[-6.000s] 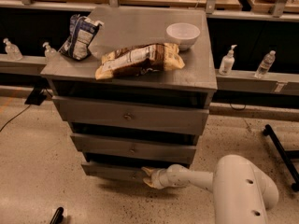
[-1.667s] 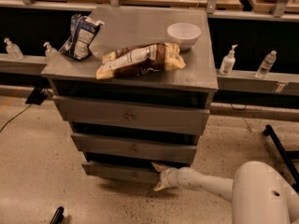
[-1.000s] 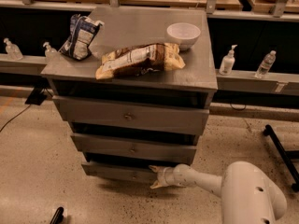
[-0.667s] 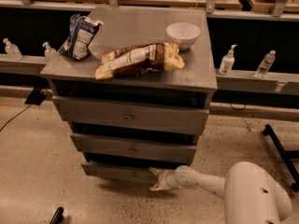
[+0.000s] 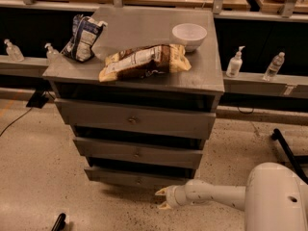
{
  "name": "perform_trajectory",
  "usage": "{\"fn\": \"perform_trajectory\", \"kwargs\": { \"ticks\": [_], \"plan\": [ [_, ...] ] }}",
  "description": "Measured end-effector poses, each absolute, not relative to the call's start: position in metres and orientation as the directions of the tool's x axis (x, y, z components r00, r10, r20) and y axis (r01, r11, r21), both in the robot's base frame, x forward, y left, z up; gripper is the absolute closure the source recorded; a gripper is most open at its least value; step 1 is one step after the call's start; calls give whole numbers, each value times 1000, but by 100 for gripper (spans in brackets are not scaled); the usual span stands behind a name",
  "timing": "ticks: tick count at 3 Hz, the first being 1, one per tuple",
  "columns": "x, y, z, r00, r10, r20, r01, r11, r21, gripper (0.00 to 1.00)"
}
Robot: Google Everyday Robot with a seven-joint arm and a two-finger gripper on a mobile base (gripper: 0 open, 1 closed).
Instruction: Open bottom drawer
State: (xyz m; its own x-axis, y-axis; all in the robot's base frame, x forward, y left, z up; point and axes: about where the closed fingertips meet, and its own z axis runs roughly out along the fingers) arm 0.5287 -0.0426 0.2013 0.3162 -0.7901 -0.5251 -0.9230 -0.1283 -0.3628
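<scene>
We see the gripper (image 5: 161,199) low, just above the floor (image 5: 38,177), in front of the grey chest (image 5: 139,28) and near the bottom drawer's (image 5: 115,176) right end. Its fingers are spread w/ nothing between them. The white arm (image 5: 216,196) reaches in from the robot body (image 5: 276,198) at bottom right. The bottom drawer is the lowest of 3 fronts, approx. centre of view, w/ its small knob (image 5: 138,181) left of the gripper and a dark gap above the front. On the chest top: a white bowl (image 5: 189,34) near the back right corner, a brown snack bag (image 5: 144,61) along the front edge, and a blue-white bag (image 5: 79,38) at the left edge.
</scene>
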Motion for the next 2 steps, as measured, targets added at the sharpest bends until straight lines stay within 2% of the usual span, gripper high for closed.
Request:
{"fn": "perform_trajectory", "kwargs": {
  "ticks": [1,2],
  "plan": [
    [505,-41,213,328,-782,-529,-926,-155,-345,54],
    [504,-40,218,354,-776,-522,-913,-167,-371,38]
  ]
}}
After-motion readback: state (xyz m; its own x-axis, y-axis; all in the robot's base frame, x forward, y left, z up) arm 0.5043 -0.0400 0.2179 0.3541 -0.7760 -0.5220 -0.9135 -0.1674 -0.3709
